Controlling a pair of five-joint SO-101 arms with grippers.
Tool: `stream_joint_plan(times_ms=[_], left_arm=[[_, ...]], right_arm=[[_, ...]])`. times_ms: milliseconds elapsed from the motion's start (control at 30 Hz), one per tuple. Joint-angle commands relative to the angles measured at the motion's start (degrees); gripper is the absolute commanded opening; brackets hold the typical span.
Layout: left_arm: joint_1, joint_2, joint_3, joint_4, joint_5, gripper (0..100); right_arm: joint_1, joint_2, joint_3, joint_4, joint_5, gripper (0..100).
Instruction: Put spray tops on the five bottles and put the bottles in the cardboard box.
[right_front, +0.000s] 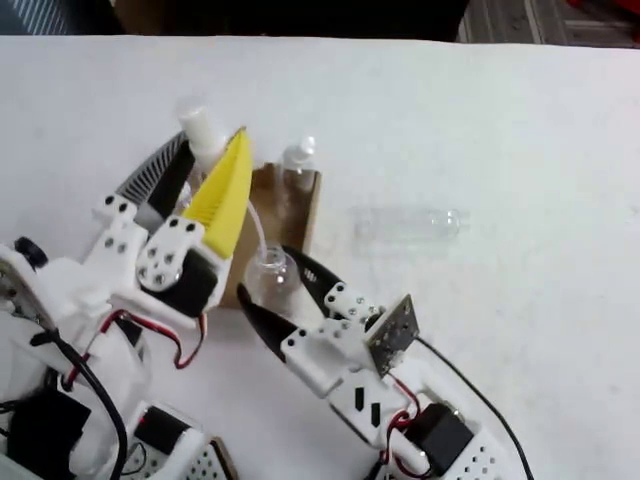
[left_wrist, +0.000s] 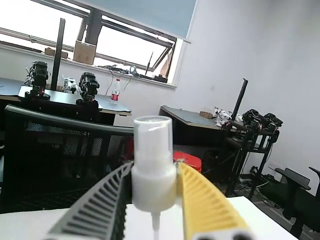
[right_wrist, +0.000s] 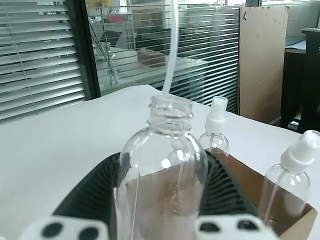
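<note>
While left jaws clench the spray top (left_wrist: 153, 170) and right jaws grasp the bottle (right_wrist: 161, 180), capping likely needs straight lowering.

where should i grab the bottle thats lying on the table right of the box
Probably mid-body on the lying bottle, coming down from above with the jaws across its width. It lies on its side on the table, apart from the box, so both long sides are free and the round body gives the pads the most to close on.
</note>
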Motion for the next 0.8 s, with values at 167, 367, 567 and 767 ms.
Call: stream_joint_plan(times_ms=[167, 367, 567, 767], left_arm=[[0.75, -5.32, 4.31, -1.85, 0.70, 2], [1.19, -5.05, 4.48, 4.04, 0.53, 2], [7.16, -5.23, 4.57, 9.32, 0.44, 2], [7.87, -5.32, 8.00, 10.90, 0.35, 2]], right_arm=[[-0.22, 0.13, -0.35, -1.19, -0.26, 1.5], [-0.22, 0.13, -0.35, -1.19, -0.09, 1.5], [-0.22, 0.13, -0.35, -1.19, -0.09, 1.5], [-0.22, 0.13, -0.35, -1.10, 0.00, 1.5]])
